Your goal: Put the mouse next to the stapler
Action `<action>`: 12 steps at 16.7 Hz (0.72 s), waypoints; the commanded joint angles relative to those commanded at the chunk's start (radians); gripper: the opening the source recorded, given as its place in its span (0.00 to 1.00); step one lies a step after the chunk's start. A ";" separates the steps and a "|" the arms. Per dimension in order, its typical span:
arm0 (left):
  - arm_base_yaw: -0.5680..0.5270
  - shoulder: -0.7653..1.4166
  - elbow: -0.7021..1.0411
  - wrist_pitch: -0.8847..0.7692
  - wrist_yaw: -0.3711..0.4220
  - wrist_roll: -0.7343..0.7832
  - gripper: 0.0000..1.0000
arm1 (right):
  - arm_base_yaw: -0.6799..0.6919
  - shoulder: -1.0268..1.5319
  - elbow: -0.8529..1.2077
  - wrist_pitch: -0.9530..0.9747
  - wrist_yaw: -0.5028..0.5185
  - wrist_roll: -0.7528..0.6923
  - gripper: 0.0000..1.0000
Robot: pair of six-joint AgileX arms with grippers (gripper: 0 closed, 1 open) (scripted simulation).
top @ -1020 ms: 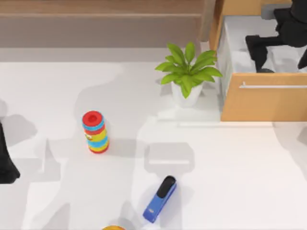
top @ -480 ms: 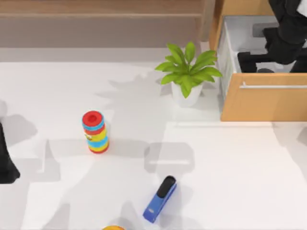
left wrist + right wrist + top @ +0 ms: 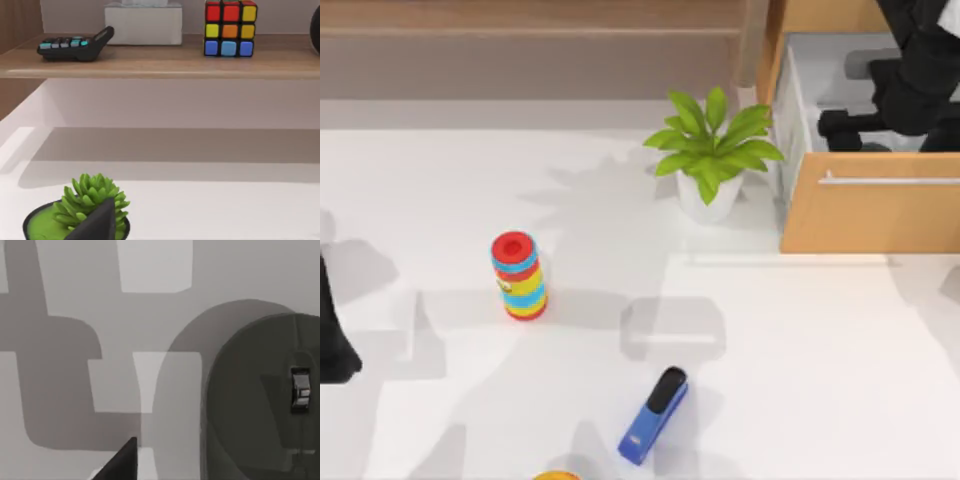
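While the right gripper (image 3: pixel 860 125) hangs inside the open drawer (image 3: pixel 870 215) at the table's far right corner, its fingers are too obscured by the arm above them to tell whether they are spread or closed. In the right wrist view the mouse (image 3: pixel 262 400) lies on the pale drawer floor, directly under that wrist; its scroll wheel (image 3: pixel 301 390) is visible on the rounded dark grey shell, and one dark fingertip (image 3: pixel 122 462) shows beside it, apart from the shell. The mouse's long axis cannot be read with certainty, as the body runs off the picture.

The drawer has a wooden front with a thin metal handle (image 3: pixel 890 180). Just left of the drawer stands a potted plant (image 3: pixel 713 155) in a white pot.

The stapler (image 3: pixel 654 415) lies well apart from the drawer, toward the near edge of the table and left of the drawer's front. Its long axis runs diagonally: the rounded black end points up and right toward the drawer, and the blue end points down and left. Farther left of the drawer stands a striped ring stack (image 3: pixel 518 275), upright.

The left arm (image 3: pixel 332 335) is parked at the table's left edge, far from the drawer; I cannot tell how its fingers stand. Its wrist view shows a small succulent (image 3: pixel 87 207), a shelf (image 3: pixel 160 62), a calculator (image 3: pixel 75 46) and a colour cube (image 3: pixel 230 27)
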 joint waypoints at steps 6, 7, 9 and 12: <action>0.000 0.000 0.000 0.000 0.000 0.000 1.00 | 0.000 0.000 0.000 0.000 0.000 0.000 0.25; 0.000 0.000 0.000 0.000 0.000 0.000 1.00 | 0.000 0.000 0.000 0.000 0.000 0.000 0.17; 0.000 0.000 0.000 0.000 0.000 0.000 1.00 | 0.000 0.000 0.000 0.000 0.000 0.000 0.02; 0.000 0.000 0.000 0.000 0.000 0.000 1.00 | 0.000 0.000 0.000 0.000 0.000 0.000 0.00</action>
